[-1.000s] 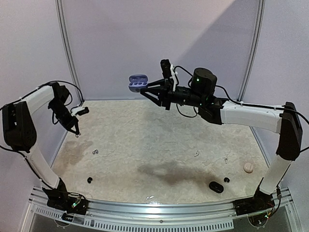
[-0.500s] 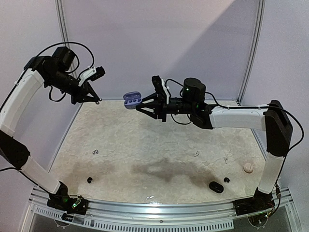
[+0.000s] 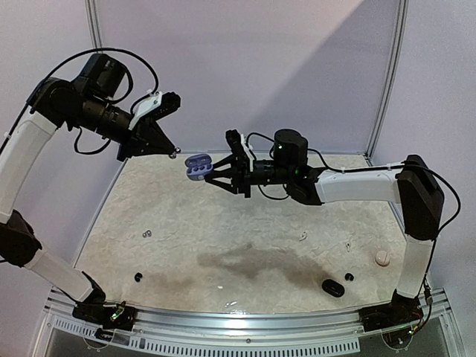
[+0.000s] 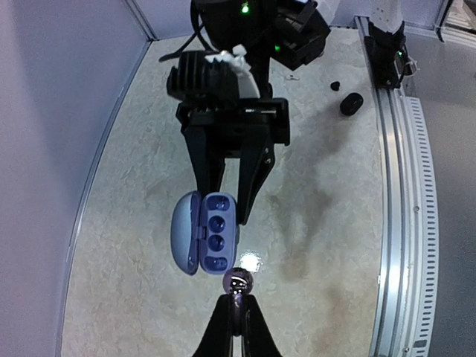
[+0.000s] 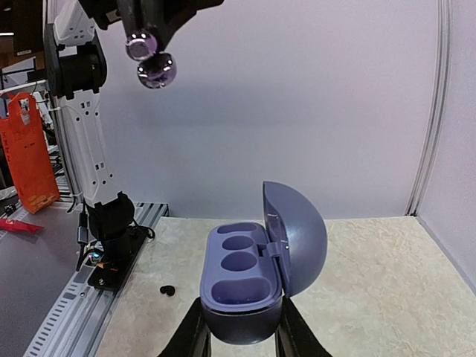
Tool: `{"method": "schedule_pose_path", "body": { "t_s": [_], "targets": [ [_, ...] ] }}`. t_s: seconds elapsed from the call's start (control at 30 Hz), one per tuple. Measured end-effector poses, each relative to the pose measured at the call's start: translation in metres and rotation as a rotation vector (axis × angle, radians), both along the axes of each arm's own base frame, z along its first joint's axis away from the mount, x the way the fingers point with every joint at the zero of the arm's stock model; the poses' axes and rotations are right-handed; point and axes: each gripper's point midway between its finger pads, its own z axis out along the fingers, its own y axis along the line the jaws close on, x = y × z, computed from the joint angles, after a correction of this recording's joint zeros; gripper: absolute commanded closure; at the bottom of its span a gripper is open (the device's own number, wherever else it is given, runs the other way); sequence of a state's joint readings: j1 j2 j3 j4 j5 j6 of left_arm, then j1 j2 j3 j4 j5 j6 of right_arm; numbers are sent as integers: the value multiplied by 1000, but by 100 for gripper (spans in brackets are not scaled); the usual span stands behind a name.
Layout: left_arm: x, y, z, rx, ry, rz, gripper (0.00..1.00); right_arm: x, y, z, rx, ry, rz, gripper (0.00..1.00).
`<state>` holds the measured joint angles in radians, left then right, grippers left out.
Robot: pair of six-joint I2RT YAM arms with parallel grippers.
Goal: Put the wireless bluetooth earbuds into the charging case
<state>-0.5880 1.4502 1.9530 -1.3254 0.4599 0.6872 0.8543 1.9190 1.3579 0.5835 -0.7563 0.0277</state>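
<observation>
Purple charging case point(image 3: 197, 165), open, clamped aloft in right gripper point(image 3: 211, 173); dark earbud point(image 4: 238, 281) pinched in left gripper point(image 4: 236, 301), just left of case.

Both arms reach out above the desk point(image 3: 245, 219). The right pincer point(image 3: 210, 173) grips the open purple charging case point(image 3: 197, 166). The left pincer point(image 3: 170, 152) — closed on a tiny earbud point(image 3: 174, 155) — hangs just beside the case, at its ten o'clock. Toward the desk's five o'clock lie a black case point(image 3: 332, 287) and a pale round case point(image 3: 382, 257).
</observation>
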Motion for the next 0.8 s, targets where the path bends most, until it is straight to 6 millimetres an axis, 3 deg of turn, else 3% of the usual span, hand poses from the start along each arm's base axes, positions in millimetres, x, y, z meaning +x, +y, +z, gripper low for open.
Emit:
{"method": "schedule_pose_path", "body": {
  "t_s": [0.43, 0.8],
  "targets": [
    [0, -19, -25, 90, 6, -47, 100, -4, 4, -13, -36, -41, 12, 100],
    [6, -15, -54, 174, 32, -45, 100, -17, 10, -7, -28, -76, 36, 100]
  ]
}}
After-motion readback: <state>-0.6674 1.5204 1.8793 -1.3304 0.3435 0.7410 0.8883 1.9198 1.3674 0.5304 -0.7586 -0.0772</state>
